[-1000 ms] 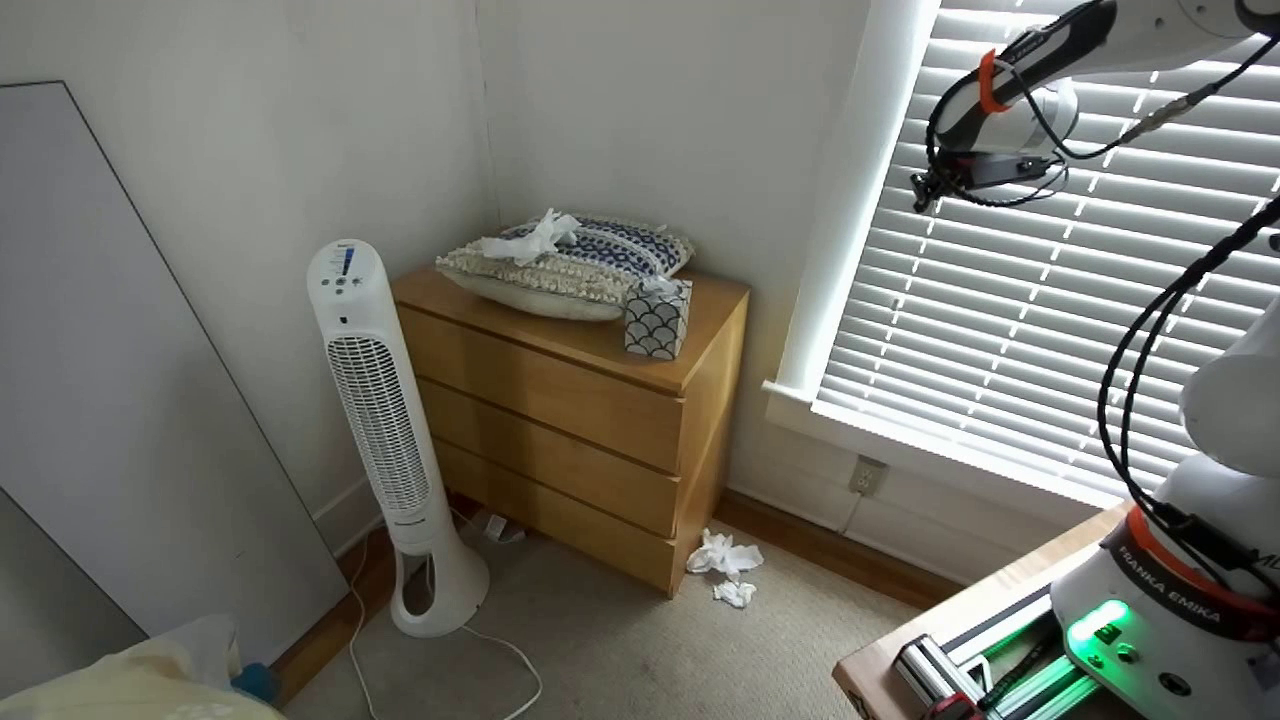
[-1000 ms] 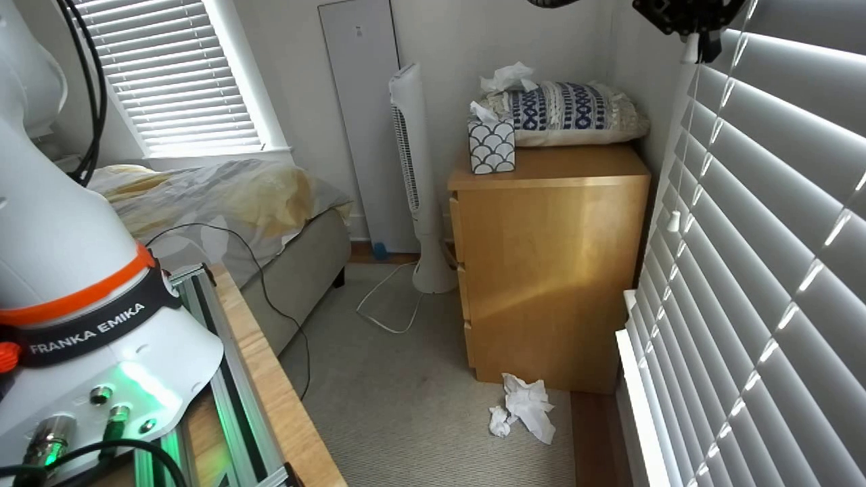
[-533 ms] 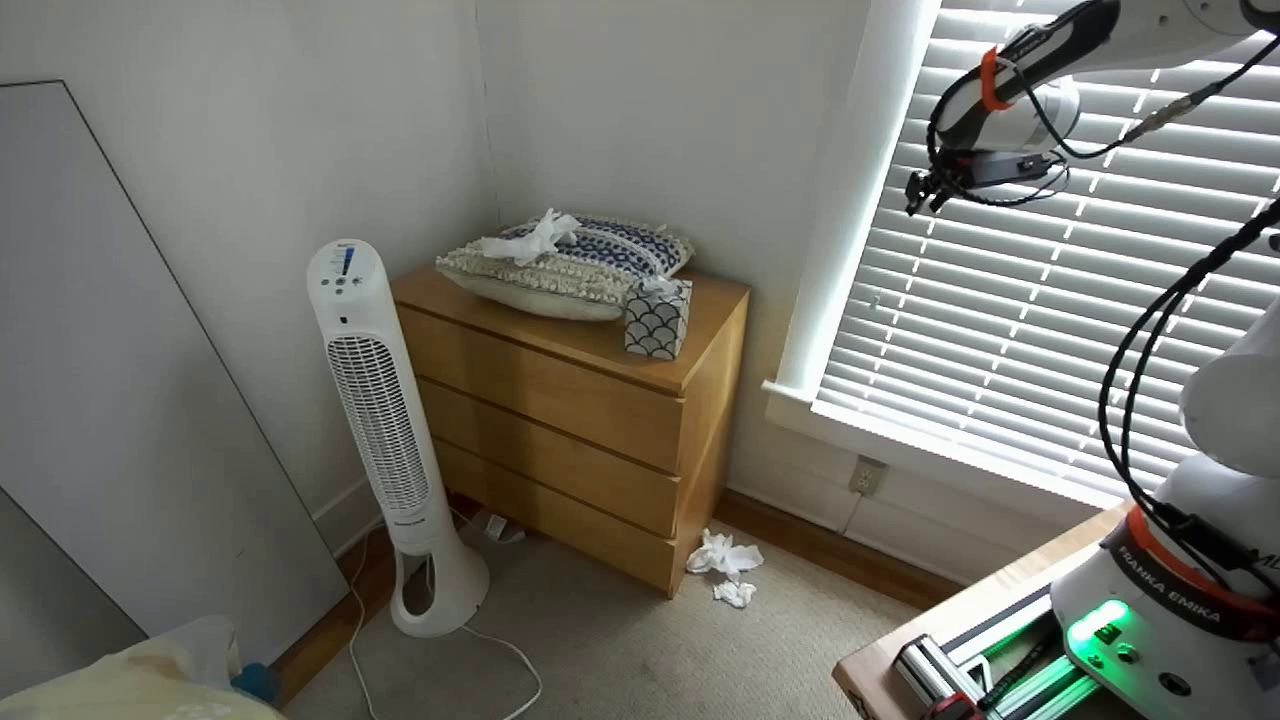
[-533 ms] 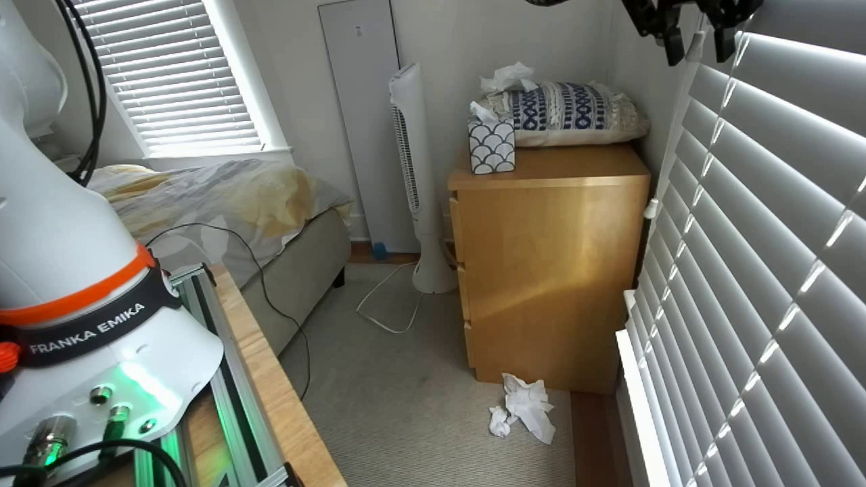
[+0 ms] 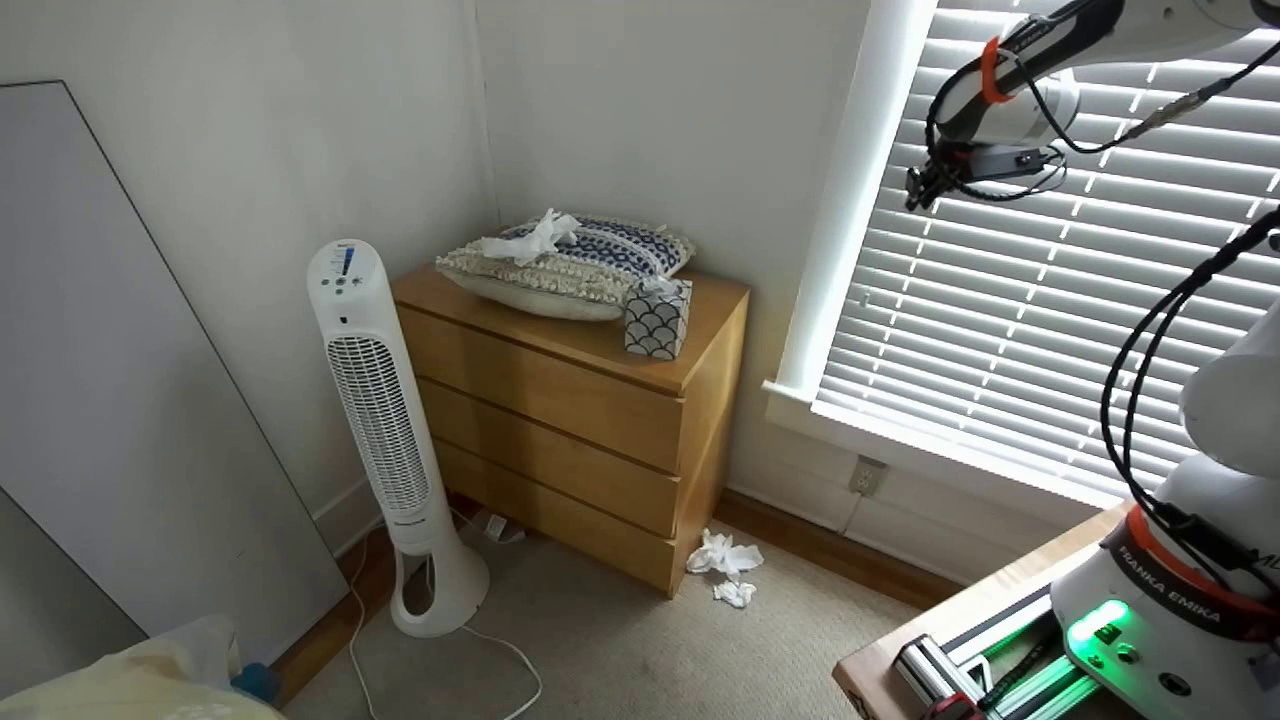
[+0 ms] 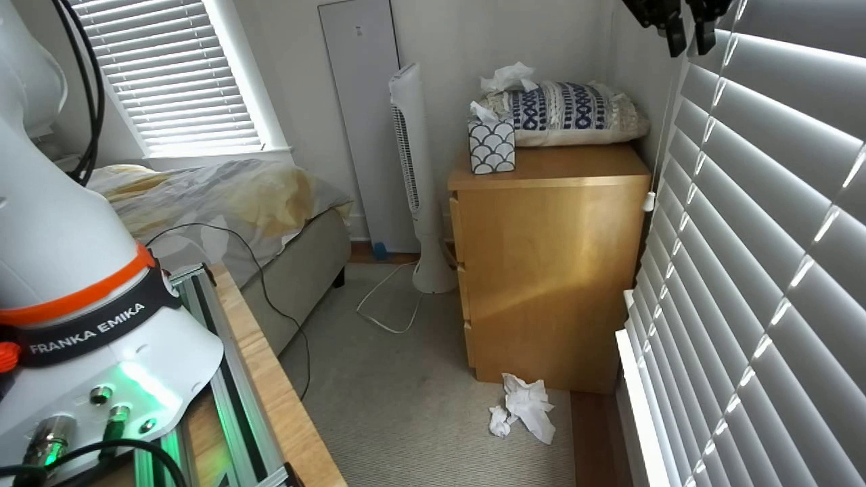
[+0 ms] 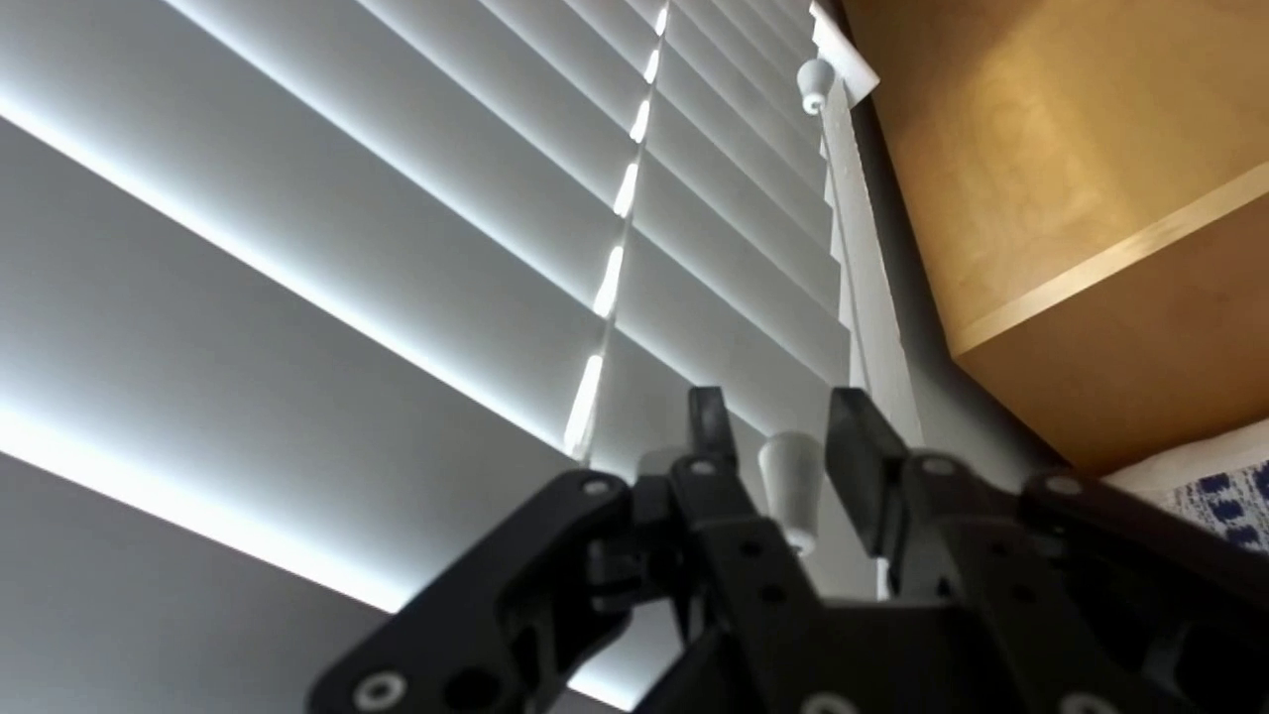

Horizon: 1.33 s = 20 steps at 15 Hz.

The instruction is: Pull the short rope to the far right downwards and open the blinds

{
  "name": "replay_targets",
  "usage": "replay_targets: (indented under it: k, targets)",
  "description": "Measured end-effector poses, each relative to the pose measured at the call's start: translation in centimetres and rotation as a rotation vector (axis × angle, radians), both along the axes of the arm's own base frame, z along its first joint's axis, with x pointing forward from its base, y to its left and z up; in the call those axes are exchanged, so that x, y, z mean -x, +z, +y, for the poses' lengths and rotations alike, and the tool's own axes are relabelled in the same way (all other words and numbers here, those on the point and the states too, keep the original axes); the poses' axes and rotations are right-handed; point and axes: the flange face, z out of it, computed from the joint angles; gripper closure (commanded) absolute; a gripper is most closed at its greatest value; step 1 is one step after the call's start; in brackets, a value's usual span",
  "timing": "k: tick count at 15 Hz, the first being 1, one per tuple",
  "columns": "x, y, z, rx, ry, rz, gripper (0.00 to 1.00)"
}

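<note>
The white blinds point(image 5: 1010, 290) are down, their slats tilted nearly shut with thin lines of light between; they also show in an exterior view point(image 6: 771, 223) and in the wrist view point(image 7: 397, 228). My gripper point(image 7: 771, 416) is open, with the short rope's white tassel point(image 7: 793, 486) between its fingers; a gap shows on each side. The rope above that tassel is hidden. The gripper shows in both exterior views point(image 5: 920, 190), point(image 6: 690, 47), close in front of the blinds. A second white tassel point(image 7: 815, 84) hangs lower on a longer cord, also in an exterior view point(image 6: 649, 201).
A wooden dresser point(image 6: 555, 270) stands beside the window, with a pillow point(image 6: 575, 111) and tissue box point(image 6: 492, 147) on top. A white tower fan point(image 5: 380, 430) stands by it. Crumpled tissues point(image 6: 529, 406) lie on the floor. The window sill point(image 6: 639, 406) juts out below.
The gripper fingers were close together a second ago and have opened. The gripper then shifted slightly up. The lower tassel swung away from the slats toward the dresser. The slats shifted slightly.
</note>
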Motion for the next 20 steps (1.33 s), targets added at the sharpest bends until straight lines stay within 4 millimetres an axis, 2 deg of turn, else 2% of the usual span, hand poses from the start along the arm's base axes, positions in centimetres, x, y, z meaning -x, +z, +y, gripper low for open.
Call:
replay_targets:
  k: [6,7,11,13,20]
  targets:
    - [-0.2,0.1,0.5,-0.017,0.012,-0.011,0.63]
    - [-0.2,0.1,0.5,-0.019,0.013,-0.012,0.68]
    - [-0.2,0.1,0.4,-0.022,0.013,-0.013,0.99]
    - [-0.1,0.1,0.3,-0.021,0.012,-0.014,0.93]
    - [0.5,-0.1,-0.7,-0.009,-0.028,0.022,0.96]
